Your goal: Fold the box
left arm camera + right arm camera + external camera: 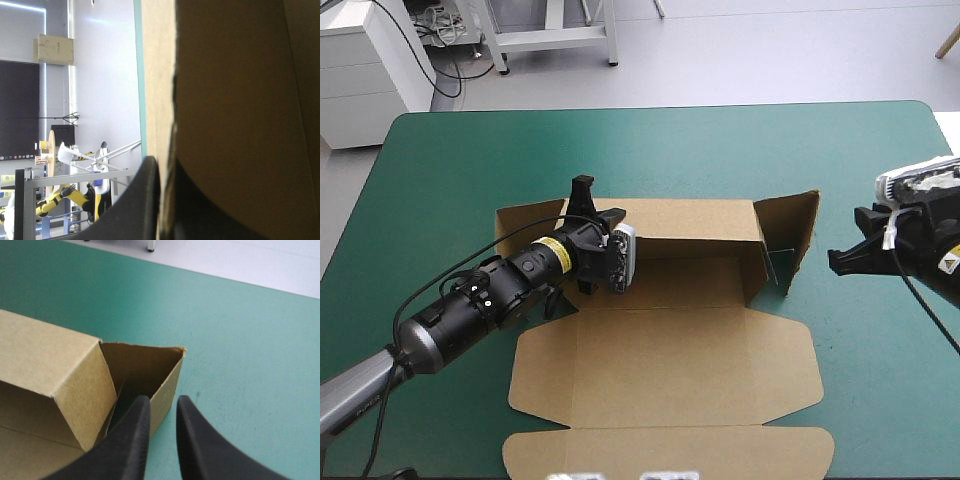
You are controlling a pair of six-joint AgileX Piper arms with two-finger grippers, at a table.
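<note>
- The box [665,340] lay on the teal-green cover [620,140], between the two pincers. Most of the sheet was flat. The far wall [685,220] was raised. The end flap [790,235] on the right pincer's side stood up but splayed outward, not square to the wall.
- The left pincer [610,245] was at the far wall's other end. In its own view a board edge ran up between its black fingers [142,205], which were all but closed. It was clamped on the box; which panel it held could not be told.
- The right pincer [838,262] was narrow, with a slim gap between the fingers and nothing in it. It was apart from the box, with the splayed end flap just ahead of it and bare cover beneath.
- Step in hand, as judged: setting up the end walls. The task looked early, since the standing end flap was not yet square and the near panels were untouched.
- Next move, as judged: the right pincer should advance to the flap ahead of it and press it inward until square with the far wall, while the left pincer's hold steadies the box. The narrow gap suits a push. Gripping the flap would need the fingers wider first.
</note>
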